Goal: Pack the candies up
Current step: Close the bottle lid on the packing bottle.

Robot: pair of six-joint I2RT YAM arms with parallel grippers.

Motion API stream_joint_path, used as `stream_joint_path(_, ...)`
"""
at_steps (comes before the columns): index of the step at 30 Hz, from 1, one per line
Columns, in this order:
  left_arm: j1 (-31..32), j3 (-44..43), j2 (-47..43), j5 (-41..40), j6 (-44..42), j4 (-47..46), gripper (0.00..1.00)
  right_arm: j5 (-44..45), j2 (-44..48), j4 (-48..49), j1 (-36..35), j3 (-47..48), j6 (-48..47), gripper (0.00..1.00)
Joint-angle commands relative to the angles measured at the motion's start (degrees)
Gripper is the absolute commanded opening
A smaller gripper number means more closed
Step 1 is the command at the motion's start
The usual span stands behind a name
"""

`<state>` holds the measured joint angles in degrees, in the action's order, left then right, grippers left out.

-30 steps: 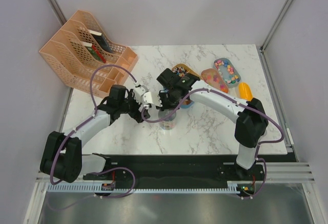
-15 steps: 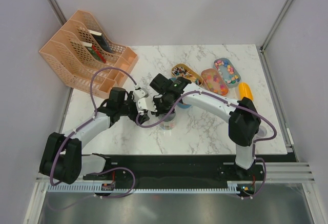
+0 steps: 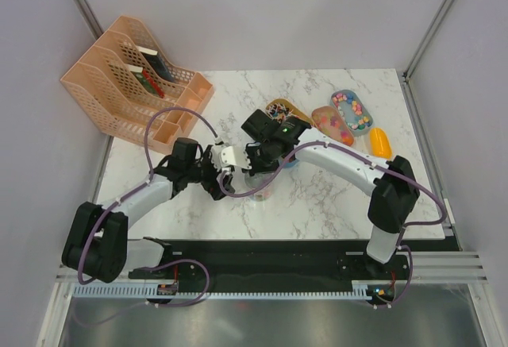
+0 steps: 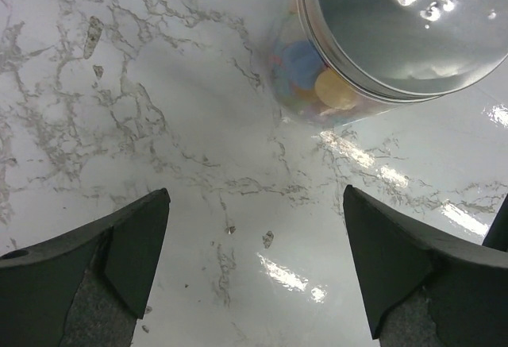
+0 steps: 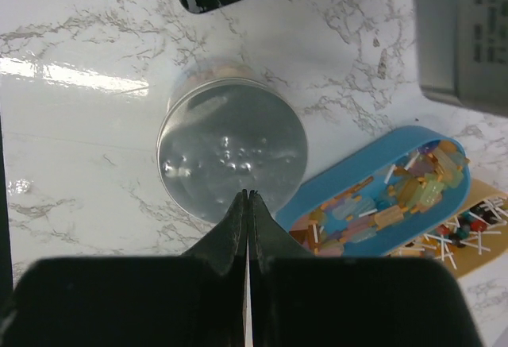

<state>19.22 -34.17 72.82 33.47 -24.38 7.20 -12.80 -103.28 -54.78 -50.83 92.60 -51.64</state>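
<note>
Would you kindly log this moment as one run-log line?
jar: closed, candies inside | left gripper: open, near jar | right gripper: shut, empty, over lid

Right gripper: jaws pressed together, nothing held, tips over the near rim of 1 silver-lidded jar. Beside the tips, touching the jar: 1 blue oval tray holding mixed candies.

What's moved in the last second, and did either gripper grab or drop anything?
The right gripper, shut, swung left then back right, ending above the lidded jar. The open left gripper edged slightly toward it. Nothing was grabbed or released. The jar, candy trays and scoop stayed put.
</note>
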Motion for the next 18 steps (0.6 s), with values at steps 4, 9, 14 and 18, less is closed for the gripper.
stream_joint_path(4, 1.07, -2.74, 2.24, 2.56, -0.67, -0.96, 0.97, 1.55, 0.73, -0.32, 0.55, -1.10, -0.04, 0.00)
stream_joint_path(9, 5.81, -1.78, 1.54, 0.28, -1.28, -3.06, 1.00, -0.30, -2.27, 0.11, 0.55, -6.97, -0.13, 0.00)
stream_joint_path(14, 11.01, -0.02, 1.36, -3.06, -4.79, -4.39, 1.00, 0.14, 1.06, 1.61, 1.34, -8.40, 0.39, 0.00)
stream_joint_path(18, 12.33, -1.24, 3.55, -3.24, -8.74, -4.74, 1.00, -0.30, 5.80, 4.84, 4.24, -4.36, 3.20, 0.00)
